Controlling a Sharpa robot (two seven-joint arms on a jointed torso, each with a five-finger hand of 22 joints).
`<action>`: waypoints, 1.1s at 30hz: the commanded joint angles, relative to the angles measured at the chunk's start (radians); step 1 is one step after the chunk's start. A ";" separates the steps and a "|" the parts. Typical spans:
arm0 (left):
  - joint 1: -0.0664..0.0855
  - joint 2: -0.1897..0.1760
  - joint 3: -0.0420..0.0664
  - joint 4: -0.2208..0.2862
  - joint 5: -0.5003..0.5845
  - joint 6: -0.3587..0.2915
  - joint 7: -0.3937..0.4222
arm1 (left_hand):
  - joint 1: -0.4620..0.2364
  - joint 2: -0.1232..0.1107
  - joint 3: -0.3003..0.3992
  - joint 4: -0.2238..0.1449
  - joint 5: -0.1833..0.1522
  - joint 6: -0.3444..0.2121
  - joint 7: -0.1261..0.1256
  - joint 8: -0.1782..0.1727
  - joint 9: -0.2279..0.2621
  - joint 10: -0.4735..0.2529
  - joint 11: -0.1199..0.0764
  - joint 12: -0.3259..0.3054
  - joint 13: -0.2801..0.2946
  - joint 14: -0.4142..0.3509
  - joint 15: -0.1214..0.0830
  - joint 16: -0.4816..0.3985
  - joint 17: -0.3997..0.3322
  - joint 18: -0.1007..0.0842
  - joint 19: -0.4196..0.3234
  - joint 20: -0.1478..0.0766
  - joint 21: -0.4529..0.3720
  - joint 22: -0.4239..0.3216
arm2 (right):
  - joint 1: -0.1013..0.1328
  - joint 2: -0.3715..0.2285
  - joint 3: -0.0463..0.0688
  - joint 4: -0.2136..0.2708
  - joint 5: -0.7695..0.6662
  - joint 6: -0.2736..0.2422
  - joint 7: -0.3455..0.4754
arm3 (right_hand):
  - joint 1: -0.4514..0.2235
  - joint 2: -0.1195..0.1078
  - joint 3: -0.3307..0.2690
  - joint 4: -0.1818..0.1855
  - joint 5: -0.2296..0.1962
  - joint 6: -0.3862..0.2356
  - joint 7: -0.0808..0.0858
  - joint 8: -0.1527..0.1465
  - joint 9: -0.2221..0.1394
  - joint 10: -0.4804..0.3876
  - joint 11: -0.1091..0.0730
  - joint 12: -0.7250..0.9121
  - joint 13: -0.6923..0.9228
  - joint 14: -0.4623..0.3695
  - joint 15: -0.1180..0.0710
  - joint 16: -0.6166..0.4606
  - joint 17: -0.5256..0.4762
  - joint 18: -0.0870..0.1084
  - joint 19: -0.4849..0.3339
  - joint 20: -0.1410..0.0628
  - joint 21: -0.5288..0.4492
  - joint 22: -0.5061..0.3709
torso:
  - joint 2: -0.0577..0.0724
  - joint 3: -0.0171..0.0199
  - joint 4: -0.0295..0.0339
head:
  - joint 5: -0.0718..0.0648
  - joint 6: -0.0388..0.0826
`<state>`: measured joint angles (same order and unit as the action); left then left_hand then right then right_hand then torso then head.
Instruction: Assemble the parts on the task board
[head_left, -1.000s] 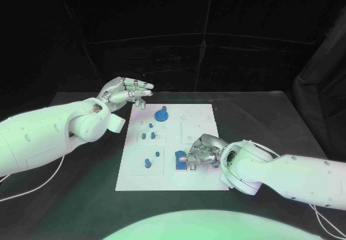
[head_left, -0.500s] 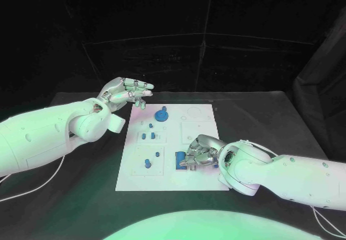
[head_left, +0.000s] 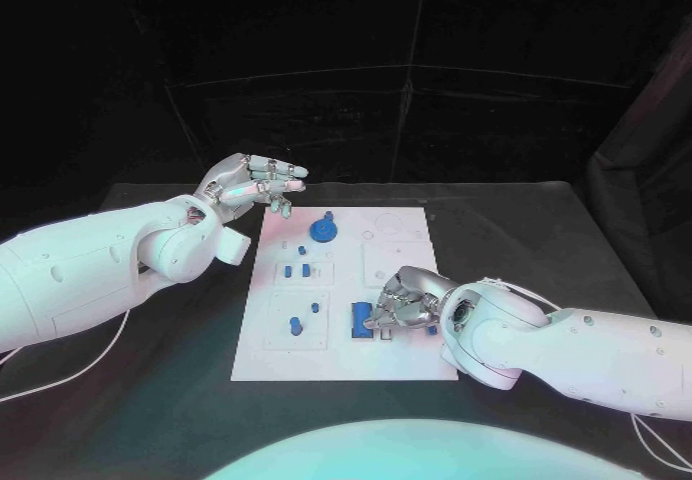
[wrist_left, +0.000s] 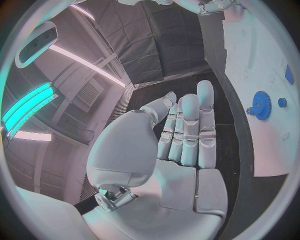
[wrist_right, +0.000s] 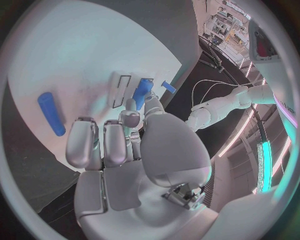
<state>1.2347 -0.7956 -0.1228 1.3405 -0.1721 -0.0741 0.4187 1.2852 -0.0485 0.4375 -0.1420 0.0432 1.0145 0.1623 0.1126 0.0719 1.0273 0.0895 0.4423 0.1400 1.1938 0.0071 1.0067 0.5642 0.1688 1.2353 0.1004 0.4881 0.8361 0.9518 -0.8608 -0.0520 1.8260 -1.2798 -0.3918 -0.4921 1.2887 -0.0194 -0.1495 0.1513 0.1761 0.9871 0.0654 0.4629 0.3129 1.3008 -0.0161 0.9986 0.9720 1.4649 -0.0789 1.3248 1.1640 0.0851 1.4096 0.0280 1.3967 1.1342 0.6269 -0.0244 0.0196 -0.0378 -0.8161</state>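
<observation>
A: Where was the work?
B: On the task board (head_left: 411, 362), mid tabletop (head_left: 548, 225). The right hand (head_left: 402, 305) curled down over a blue block (head_left: 361, 319) near the board's near edge; whether it gripped the block could not be told. The left hand (head_left: 255, 181) hovered off the far left corner, fingers loosely curled, holding nothing.

A: Handling?
B: Judged small, light, rigid; best pinched at the sides.

A: Count?
B: One gear (head_left: 323, 231), one block; about five small pegs, uncertain

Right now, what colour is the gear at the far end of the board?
Blue. The gear shows best in the left wrist view, on the white board.
</observation>
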 joint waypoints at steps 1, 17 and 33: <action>0.001 -0.002 0.001 0.002 0.004 0.010 0.002 | -0.009 -0.002 -0.003 0.000 0.005 -0.006 0.000 -0.001 -0.001 -0.005 -0.001 0.003 0.002 -0.008 -0.001 0.002 -0.001 0.012 -0.001 0.004 -0.006 -0.001 | 0.001 -0.035 0.001 0.024 0.032 -0.046 0.094 | -0.015 0.012 -0.008 0.000 0.015 -0.045 0.014 -0.032 -0.011 -0.014 0.014 -0.022 -0.019 0.037 0.004 -0.007 -0.009 -0.002 -0.008 0.002 -0.006 -0.012 | -0.001 -0.0001 -0.0008 | -0.006 0.001; 0.001 0.001 0.001 0.003 0.004 0.010 0.005 | -0.008 -0.001 -0.002 -0.001 0.005 -0.006 0.000 -0.001 -0.001 -0.006 -0.001 0.005 0.002 -0.009 -0.001 0.002 -0.002 0.012 -0.001 0.004 -0.007 -0.002 | 0.003 -0.258 0.001 0.085 -0.097 -0.021 0.051 | -0.059 0.033 -0.057 0.020 0.039 -0.022 0.016 -0.056 -0.022 0.006 0.019 0.011 0.018 0.041 0.011 0.003 0.009 -0.005 0.002 0.013 0.003 0.011 | -0.004 0.0012 -0.0116 | -0.030 0.007; 0.001 -0.001 0.001 0.003 0.004 0.010 0.007 | -0.007 0.000 -0.001 -0.001 0.005 -0.006 0.000 -0.001 -0.001 -0.006 -0.001 0.005 0.002 -0.009 -0.001 0.002 -0.002 0.012 -0.001 0.004 -0.007 -0.002 | 0.001 -0.220 0.000 0.041 -0.207 0.081 -0.063 | -0.064 0.029 -0.075 0.021 0.057 -0.009 0.010 -0.050 -0.013 0.016 0.014 0.030 0.039 0.043 0.007 0.008 0.018 -0.006 0.005 0.009 0.006 0.019 | -0.003 0.0014 -0.0120 | -0.022 0.006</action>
<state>1.2345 -0.7959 -0.1229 1.3421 -0.1721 -0.0738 0.4176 1.2852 -0.0485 0.4375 -0.1420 0.0432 1.0145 0.1622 0.1126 0.0719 1.0274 0.0895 0.4423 0.1407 1.1938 0.0071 1.0067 0.5633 0.1688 1.2353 0.1005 0.4843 0.8349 0.9524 -1.0844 -0.0521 1.8688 -1.4430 -0.3624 -0.5145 1.2342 0.0108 -0.2189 0.1738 0.2268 0.9715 0.0725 0.4093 0.2981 1.3097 0.0000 1.0222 1.0103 1.4666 -0.0695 1.3298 1.1814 0.0851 1.4081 0.0370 1.3964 1.1521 0.6227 -0.0236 0.0081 -0.0611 -0.8101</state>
